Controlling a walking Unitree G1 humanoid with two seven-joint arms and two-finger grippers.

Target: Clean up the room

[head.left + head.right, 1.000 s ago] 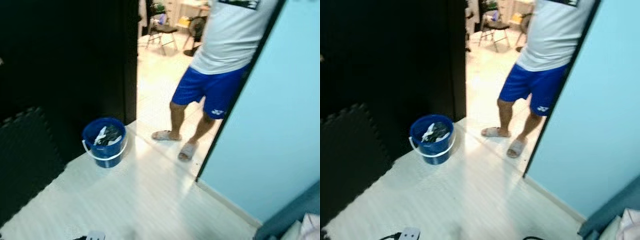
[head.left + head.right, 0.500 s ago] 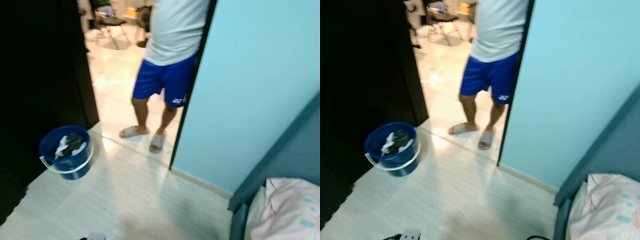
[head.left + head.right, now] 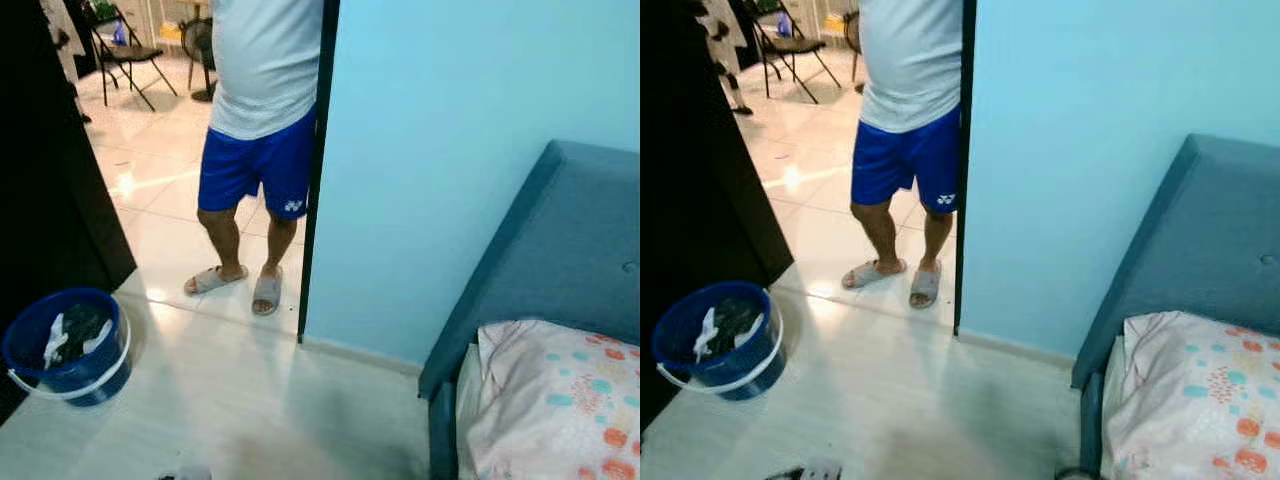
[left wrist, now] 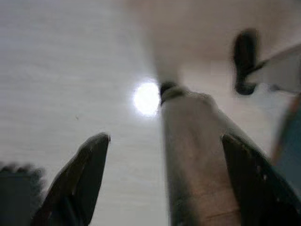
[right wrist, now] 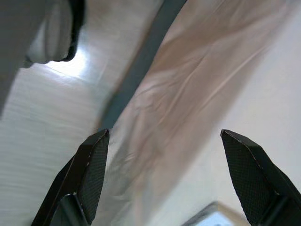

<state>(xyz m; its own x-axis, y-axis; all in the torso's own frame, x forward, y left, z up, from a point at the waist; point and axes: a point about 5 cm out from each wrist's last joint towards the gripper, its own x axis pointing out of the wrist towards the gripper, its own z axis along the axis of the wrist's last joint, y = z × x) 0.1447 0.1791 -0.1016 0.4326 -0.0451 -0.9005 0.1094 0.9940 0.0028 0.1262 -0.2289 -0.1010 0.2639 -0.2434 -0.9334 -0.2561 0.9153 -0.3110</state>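
While you judge progress, note that both tools hang low with fingers spread and nothing between the right tool's: the left tool [image 4: 164,183] over pale floor, the right tool [image 5: 164,179] beside pinkish bedding. Nearest you lies a patterned pillow [image 3: 555,400] on the blue bed [image 3: 560,250]; farther off, the blue bucket [image 3: 68,345] already holds cloths; beyond stands a person [image 3: 262,130] in the doorway. Tidying appears partly done.
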